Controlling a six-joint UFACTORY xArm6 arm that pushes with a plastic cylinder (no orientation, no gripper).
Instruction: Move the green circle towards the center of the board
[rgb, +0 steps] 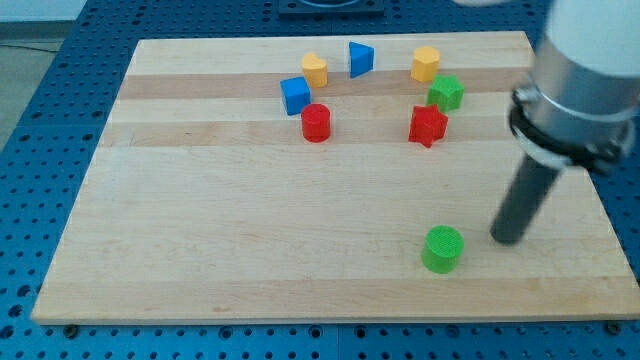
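Wooden board (200, 220) lies on blue pegboard. Green circle (442, 248) is placed near its bottom edge; my tip (506, 239), a bare rod with nothing clamped, is set just right, suited for pushing it centreward.

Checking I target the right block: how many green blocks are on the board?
2. The green circle sits near the view's bottom, left of my tip; a green star-like block is upper right, above the red star. None appear hidden.
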